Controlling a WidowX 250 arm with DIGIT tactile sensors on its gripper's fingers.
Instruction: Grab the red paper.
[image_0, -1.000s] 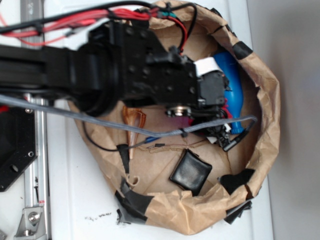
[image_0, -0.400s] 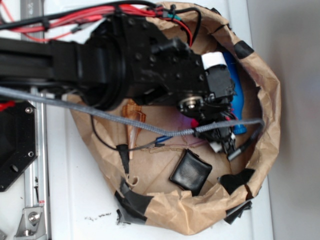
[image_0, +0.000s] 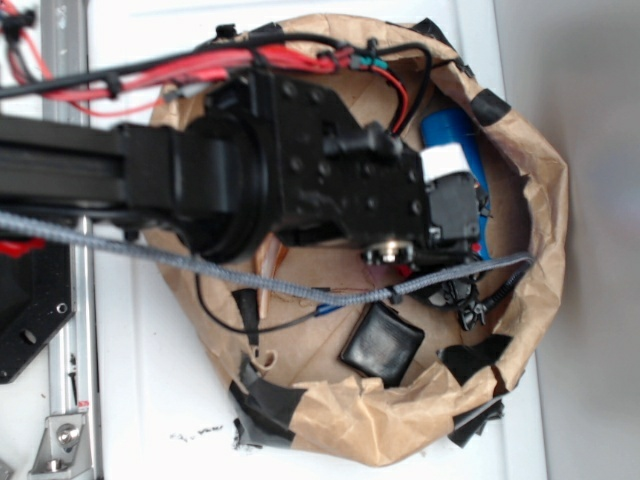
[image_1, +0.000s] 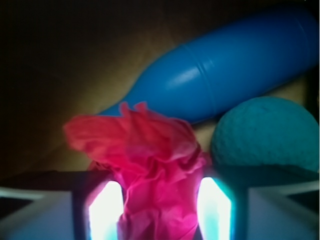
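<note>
Black arm (image_0: 280, 185) over brown paper bag (image_0: 400, 425), blue pin (image_0: 450, 135) beneath.

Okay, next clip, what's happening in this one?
A black robot arm is reaching down into a bin lined with brown paper. In the wrist view, its gripper has the crumpled bright red paper wad sitting between its two fingers, which flank the wad closely; whether they are pinching it yet is unclear. A blue plastic bowling pin and a textured teal ball lie just beyond the wad. A black square pad lies elsewhere in the bin.
</note>
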